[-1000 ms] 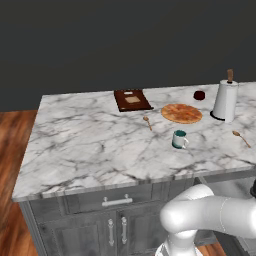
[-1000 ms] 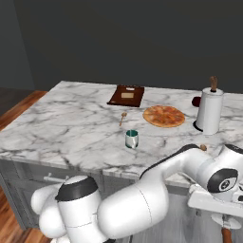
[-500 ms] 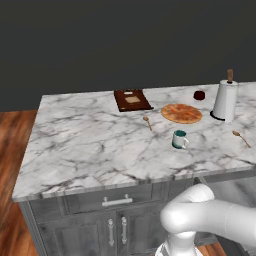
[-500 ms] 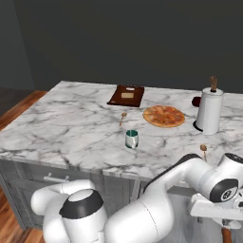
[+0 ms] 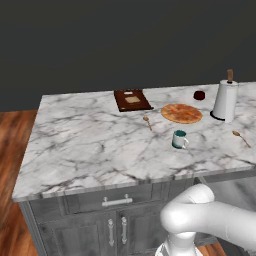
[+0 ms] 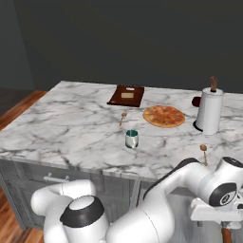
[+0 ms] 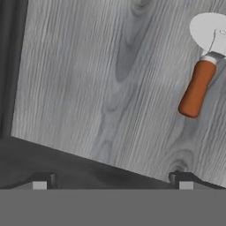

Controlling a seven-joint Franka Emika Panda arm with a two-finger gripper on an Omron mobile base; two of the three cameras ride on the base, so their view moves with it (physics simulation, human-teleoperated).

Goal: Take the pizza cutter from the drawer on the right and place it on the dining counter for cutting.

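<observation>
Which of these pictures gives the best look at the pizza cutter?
The hand view: the pizza cutter lies on the drawer's grey floor, orange handle and round blade plain. The right base view catches just its handle end.

Arm: white links with dark joints, rising from the base, bending at a raised elbow and reaching forward and down to the right, the wrist turned downward. Gripper (image 7: 110, 178): seen along its own axis in the hand view, two small dark fingertips (image 7: 42, 180) standing far apart, jaws fully spread, nothing between them and nothing touched.
</observation>
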